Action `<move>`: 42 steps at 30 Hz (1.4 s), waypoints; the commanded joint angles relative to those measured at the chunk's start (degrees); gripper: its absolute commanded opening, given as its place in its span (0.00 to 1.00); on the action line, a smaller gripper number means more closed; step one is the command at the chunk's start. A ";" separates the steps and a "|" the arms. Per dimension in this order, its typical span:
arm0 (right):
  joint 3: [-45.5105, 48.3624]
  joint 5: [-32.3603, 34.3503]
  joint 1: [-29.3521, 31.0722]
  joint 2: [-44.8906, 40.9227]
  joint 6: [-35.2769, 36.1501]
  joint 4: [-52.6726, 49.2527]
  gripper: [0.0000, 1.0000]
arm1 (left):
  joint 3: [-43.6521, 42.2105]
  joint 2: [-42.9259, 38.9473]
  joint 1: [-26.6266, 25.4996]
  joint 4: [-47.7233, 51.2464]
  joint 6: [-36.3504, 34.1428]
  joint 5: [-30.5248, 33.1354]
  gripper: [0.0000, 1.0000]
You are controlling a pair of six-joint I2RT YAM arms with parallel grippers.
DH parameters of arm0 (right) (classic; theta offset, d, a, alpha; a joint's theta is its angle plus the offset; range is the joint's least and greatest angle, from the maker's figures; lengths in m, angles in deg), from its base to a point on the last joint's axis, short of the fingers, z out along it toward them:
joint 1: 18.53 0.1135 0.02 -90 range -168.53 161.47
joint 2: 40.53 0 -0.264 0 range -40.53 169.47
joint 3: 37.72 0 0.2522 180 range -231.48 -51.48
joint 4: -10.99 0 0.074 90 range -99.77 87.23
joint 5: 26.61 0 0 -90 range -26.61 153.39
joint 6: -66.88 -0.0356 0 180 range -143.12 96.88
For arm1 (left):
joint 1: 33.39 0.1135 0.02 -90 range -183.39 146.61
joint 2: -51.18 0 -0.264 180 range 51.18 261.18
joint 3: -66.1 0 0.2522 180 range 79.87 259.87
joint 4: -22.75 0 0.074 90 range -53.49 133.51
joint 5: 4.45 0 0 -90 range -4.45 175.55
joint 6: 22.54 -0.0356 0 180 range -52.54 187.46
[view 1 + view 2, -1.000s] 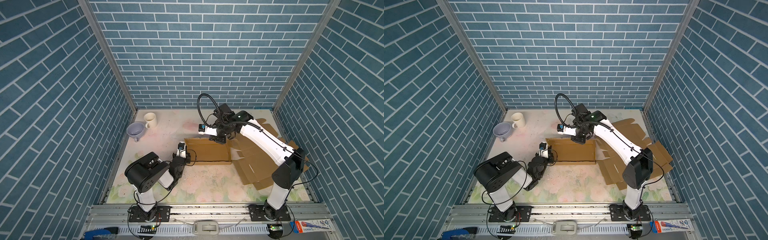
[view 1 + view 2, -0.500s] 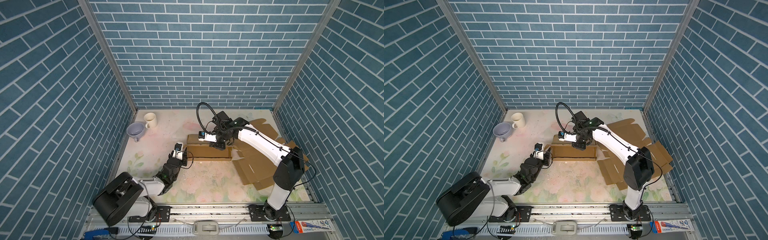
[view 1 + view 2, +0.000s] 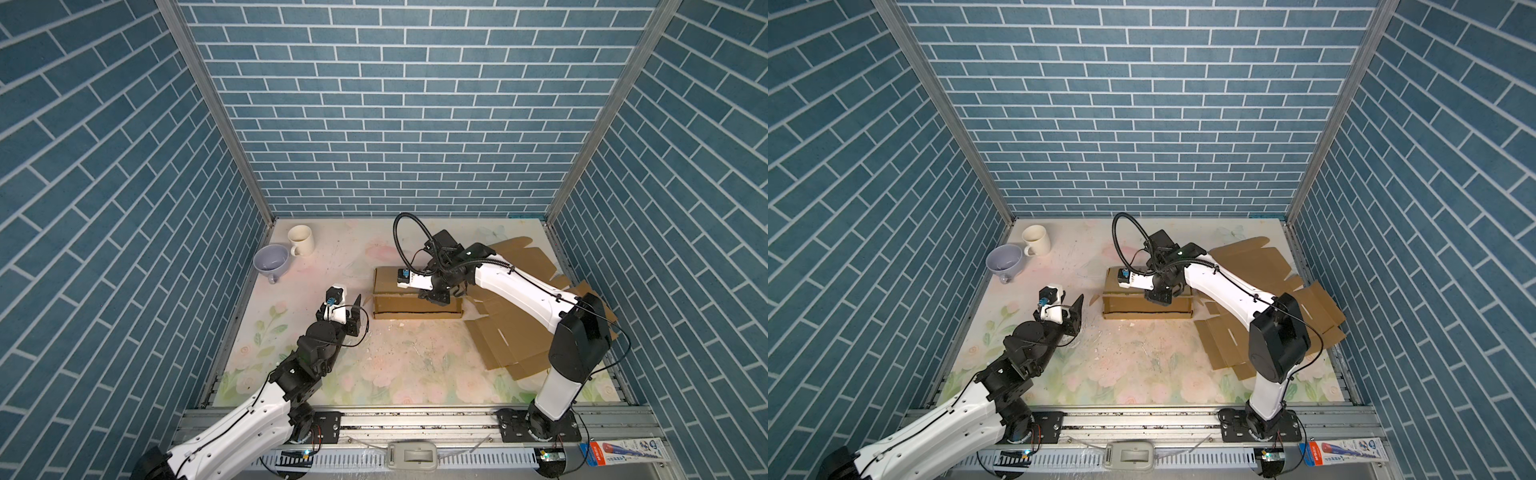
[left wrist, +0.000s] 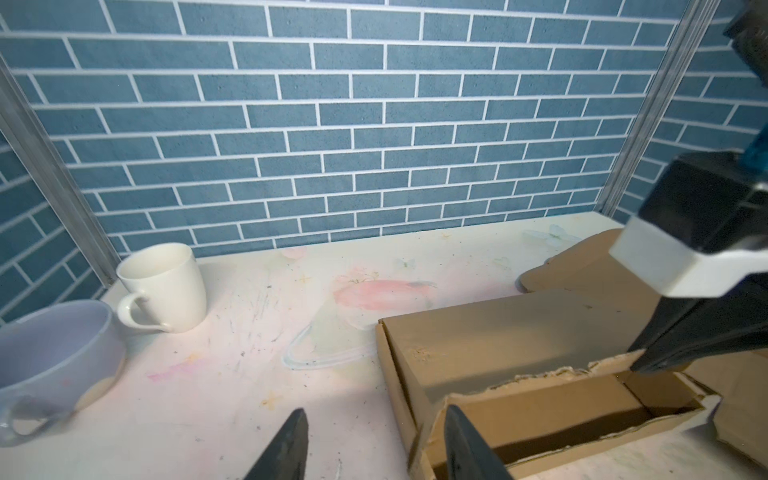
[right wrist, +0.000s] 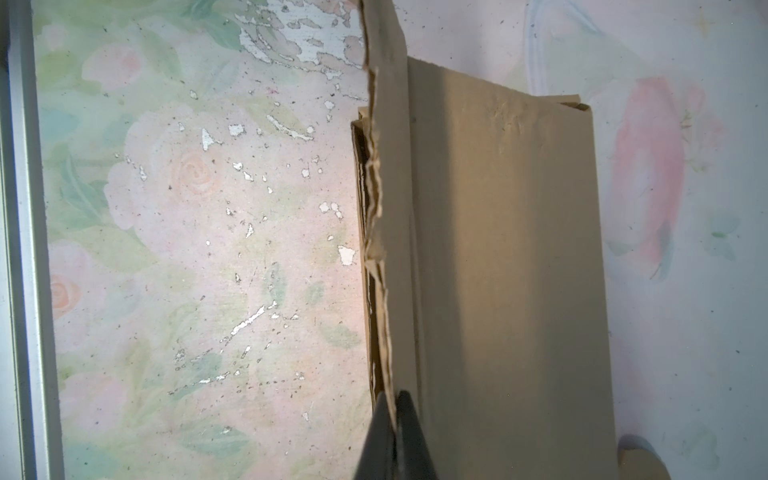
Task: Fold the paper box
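Observation:
The brown paper box (image 3: pixel 415 305) (image 3: pixel 1148 307) lies mid-table with its long front side open and a torn-edged flap over it. My right gripper (image 3: pixel 434 296) (image 3: pixel 1158 297) is shut on that torn flap edge; in the right wrist view the gripper (image 5: pixel 392 399) pinches the ragged rim of the box (image 5: pixel 498 249). My left gripper (image 3: pixel 347 305) (image 3: pixel 1069 306) stands open just left of the box's left end, holding nothing. In the left wrist view the gripper (image 4: pixel 376 417) has the corner of the box (image 4: pixel 519 340) close by its right finger.
A cream mug (image 3: pixel 301 241) (image 4: pixel 166 286) and a lavender cup (image 3: pixel 271 259) (image 4: pixel 54 349) stand at the back left. Flat cardboard sheets (image 3: pixel 519 332) (image 3: pixel 1246 266) lie on the right under my right arm. Blue brick walls close in three sides.
My left gripper has opened and drawn back from the box's left end as it rose. The right gripper has brought the flap down over the box.

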 commanded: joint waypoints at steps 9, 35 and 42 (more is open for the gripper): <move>10.20 -0.99 1.21 -0.91 -6.52 8.66 0.23 | 17.98 21.01 1.76 7.34 -4.59 -17.96 0.63; 20.71 -13.98 -6.48 -5.04 -32.47 25.88 0.57 | 20.48 50.77 12.08 -2.76 14.25 -41.44 0.44; 21.97 -1.58 -14.11 -11.20 -51.03 28.45 0.57 | 23.84 43.55 15.85 4.24 13.57 -40.43 0.49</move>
